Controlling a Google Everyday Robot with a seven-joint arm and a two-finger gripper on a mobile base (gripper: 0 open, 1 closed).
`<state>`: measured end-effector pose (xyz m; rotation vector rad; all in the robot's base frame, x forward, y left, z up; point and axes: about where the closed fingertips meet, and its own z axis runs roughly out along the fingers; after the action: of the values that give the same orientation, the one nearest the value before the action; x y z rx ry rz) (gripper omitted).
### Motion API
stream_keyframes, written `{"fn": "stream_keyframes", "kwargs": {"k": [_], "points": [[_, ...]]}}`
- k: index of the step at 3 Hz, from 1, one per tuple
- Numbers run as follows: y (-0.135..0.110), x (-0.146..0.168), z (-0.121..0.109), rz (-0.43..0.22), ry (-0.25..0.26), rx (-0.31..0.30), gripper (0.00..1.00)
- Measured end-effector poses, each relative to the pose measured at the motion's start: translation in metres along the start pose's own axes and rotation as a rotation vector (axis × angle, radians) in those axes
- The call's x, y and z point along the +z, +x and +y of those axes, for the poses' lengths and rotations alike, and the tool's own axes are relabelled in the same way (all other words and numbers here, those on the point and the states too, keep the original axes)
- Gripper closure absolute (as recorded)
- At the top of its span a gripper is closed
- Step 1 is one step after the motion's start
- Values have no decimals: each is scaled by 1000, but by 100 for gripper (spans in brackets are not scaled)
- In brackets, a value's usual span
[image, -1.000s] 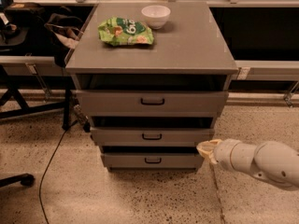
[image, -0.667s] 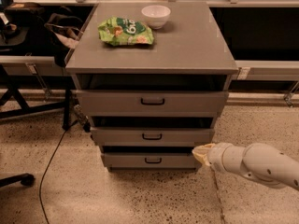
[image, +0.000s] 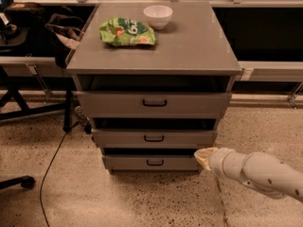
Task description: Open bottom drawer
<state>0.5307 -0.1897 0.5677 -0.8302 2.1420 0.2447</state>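
The grey cabinet has three flat grey drawer fronts, each with a small black bar handle. The bottom drawer is the lowest and narrowest front, just above the floor, with its handle at the middle. My gripper comes in low from the right on a white arm. Its pale tip sits at the right end of the bottom drawer's front, to the right of the handle.
A green snack bag and a white bowl rest on the cabinet top. A black cable runs across the speckled floor at the left. A chair wheel and desk legs stand at the left.
My gripper and arm have moved down a little, still at the right end of the bottom drawer's front. The drawers have not moved.
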Motion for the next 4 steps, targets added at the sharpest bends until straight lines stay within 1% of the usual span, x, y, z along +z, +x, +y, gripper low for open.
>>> {"fn": "stream_keyframes", "kwargs": {"k": [1,2,3,4], "points": [[22,27,6,-59,68,94,100],[55,72,-4,-131,172,203,100],[74,109,-18,-152,188,243,100],[92,148,-32,-136,172,276,100]]}}
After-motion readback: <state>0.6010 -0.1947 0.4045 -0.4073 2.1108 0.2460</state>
